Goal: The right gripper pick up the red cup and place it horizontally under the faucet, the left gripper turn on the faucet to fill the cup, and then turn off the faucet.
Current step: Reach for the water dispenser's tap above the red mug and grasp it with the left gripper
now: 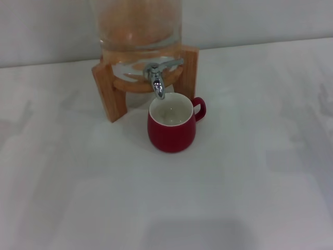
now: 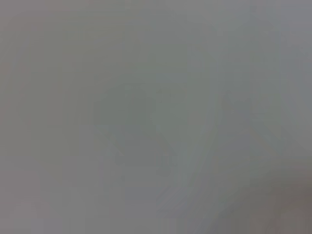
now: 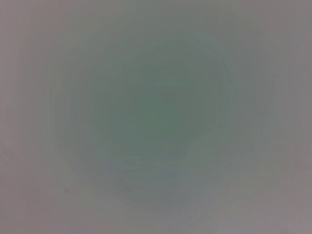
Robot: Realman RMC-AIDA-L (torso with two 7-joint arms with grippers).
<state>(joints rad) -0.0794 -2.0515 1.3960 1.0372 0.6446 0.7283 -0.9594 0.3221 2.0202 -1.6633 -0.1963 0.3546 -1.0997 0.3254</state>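
Cup (image 1: 171,130) stands upright on the counter (image 1: 250,182), just under the faucet (image 1: 157,78) spout near the back edge. Neither end effector shows, so their state cannot be told.

Soft even light, hazy head view, faint shadow beside the red cup (image 1: 171,130), both wrist views featureless blur

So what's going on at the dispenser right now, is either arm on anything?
Nothing is being handled at this moment. The red cup stands upright on the white table, right under the spout of the faucet, with its handle toward the robot's right. No water stream shows. Neither arm appears in the head view, and both wrist views show only a blank surface, so neither tool can be seen.
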